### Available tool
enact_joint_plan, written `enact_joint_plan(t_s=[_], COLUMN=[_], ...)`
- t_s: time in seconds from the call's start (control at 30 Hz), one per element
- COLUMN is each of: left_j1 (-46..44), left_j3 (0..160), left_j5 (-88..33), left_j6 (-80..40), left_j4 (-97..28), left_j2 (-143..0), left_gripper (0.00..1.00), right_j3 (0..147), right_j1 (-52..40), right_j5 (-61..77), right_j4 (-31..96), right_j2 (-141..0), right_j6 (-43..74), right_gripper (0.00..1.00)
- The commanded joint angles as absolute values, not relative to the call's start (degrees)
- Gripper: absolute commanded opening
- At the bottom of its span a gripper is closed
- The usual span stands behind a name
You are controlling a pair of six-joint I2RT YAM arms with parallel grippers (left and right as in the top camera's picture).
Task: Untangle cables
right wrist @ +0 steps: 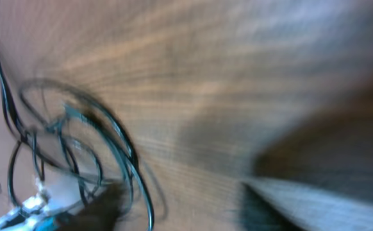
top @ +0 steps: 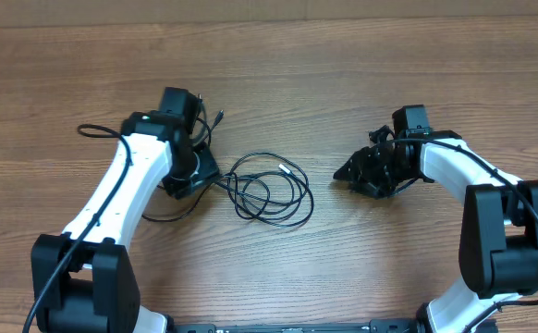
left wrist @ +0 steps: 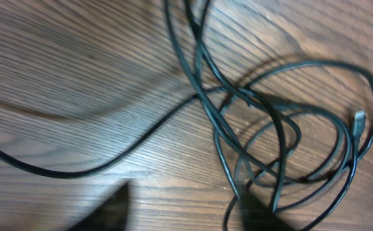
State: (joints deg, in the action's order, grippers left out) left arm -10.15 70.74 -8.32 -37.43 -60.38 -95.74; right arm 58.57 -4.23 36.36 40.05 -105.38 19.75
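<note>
**Gripper and cable status**

Left gripper: the fingers stand apart, roughly three-quarters open, with nothing gripped. It sits raised at the left edge of the thin black flexible cables.

Right gripper: its wrist view is blurred, but the fingers stand roughly half open. It stands right of the cables, apart from them.

The cables lie mid-table in loose overlapping loops, with a small silver-tipped plug inside them. The brown wood-grain tabletop shows bare on the far and near sides of the loops.

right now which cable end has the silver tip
The pale-tipped end, lying inside the middle coil of cable. The other visible end, up beside the left arm and outside the coil, looks dark.
</note>
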Motion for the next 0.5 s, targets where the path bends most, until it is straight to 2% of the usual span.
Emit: enact_joint_plan(t_s=[0.0, 0.1, 0.13, 0.17, 0.2, 0.27, 0.33, 0.37, 0.47], left_j1=[-8.3, -8.3, -8.3, -8.3, -8.3, -8.3, -8.3, -8.3, -8.3], left_j3=[70.5, 68.2, 66.2, 64.5, 63.5, 61.9, 60.2, 58.8, 57.3], left_j5=[-8.1, -4.5, -4.7, -5.0, -5.4, -6.0, -5.8, -6.1, -7.1], left_j6=[-36.1, -37.2, -38.0, -38.5, -39.3, -39.5, -40.4, -43.6, -44.2], left_j4=[-60.6, -57.8, -56.1, -54.4, -53.1, -50.4, -47.1, -44.6, -40.2], left_j2=[-95.4, -95.4, -95.4, -95.4, -95.5, -95.5, -95.6, -96.1, -97.9], left_gripper=[0.04, 0.04, 0.13, 0.31, 0.41, 0.56, 0.61, 0.58, 0.56], right_j3=[64.3, 65.7, 65.7, 65.7, 65.7, 65.7, 65.7, 65.7, 65.6], right_j1=[-6.9, -13.2, -16.3, -18.3, -20.5, -23.3, -26.1, -27.9, -31.9], right_j5=[40.9, 43.0, 43.4, 43.4, 43.2, 43.1, 42.8, 41.1, 35.5], right_j4=[45.4, 44.5, 42.5, 40.7, 38.3, 34.3, 30.1, 28.1, 25.7], right_j2=[-106.0, -106.0, -106.0, -106.0, -106.0, -106.0, -106.0, -106.0, -106.0], right_j6=[13.3, 13.4, 13.5, 13.7, 15.2, 19.0, 21.1, 21.5, 22.0], right_gripper=[0.04, 0.05, 0.23, 0.40, 0.52, 0.57, 0.58, 0.53, 0.52])
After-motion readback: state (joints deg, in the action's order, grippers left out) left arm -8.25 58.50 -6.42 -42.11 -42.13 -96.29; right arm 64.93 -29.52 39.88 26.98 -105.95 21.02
